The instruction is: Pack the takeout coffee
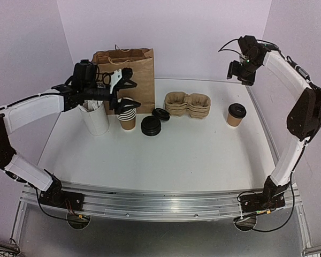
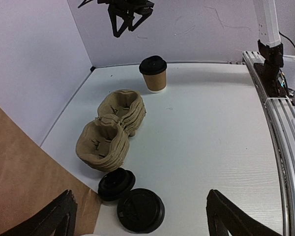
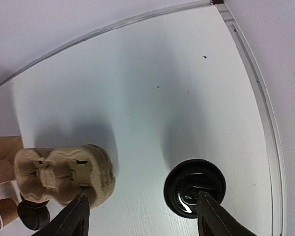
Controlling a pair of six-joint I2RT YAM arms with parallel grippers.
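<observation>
The lidded takeout coffee (image 1: 236, 114) stands on the tabletop (image 1: 192, 155) below the right tool (image 3: 142, 199), which is spread wide and empty. The left tool (image 1: 131, 88), equally wide, hovers near stacked cups (image 1: 127, 119).

Left gripper (image 1: 132, 92): jaws apart, hovering just above stack of cups (image 1: 127, 120); paper bag (image 1: 142, 69) directly behind it. Right gripper (image 1: 236, 72): raised, coffee cup (image 1: 236, 114) with black lid below it, well apart. Cup carriers (image 1: 188, 103) between the two grippers.
</observation>
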